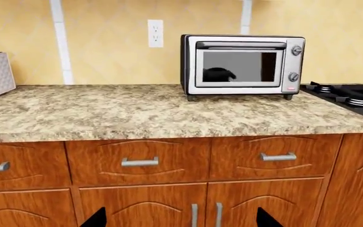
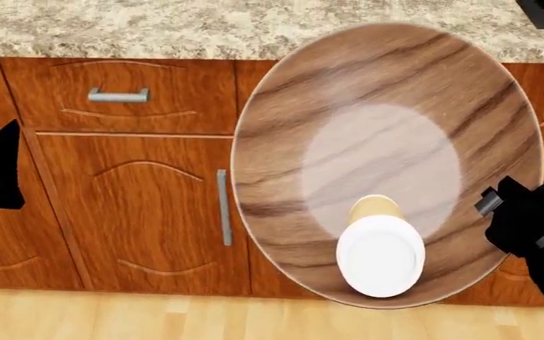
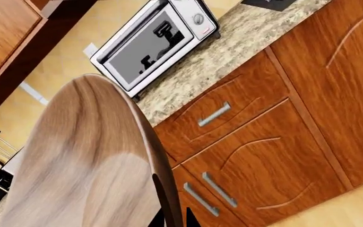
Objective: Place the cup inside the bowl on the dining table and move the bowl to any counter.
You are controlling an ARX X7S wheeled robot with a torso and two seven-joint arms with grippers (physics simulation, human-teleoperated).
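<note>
counter point(image 2: 206, 28) of mottled granite runs across the top of the head view, clear stretch left of the toaster oven point(image 1: 241, 64), cabinet fronts point(image 2: 139, 205) below. bowl point(image 2: 385, 163) is held off the floor in front of the cabinets, above counter height, by the right hand point(image 2: 523, 223) pinching its rim at the right edge. cup point(image 2: 379, 248) lies inside the bowl, low against the near wall. left hand point(image 1: 178, 218) carries nothing, tips spread wide. judgement: carry the bowl over the counter edge first, keep it level so the cup stays in, then set down flat before letting go.
</note>
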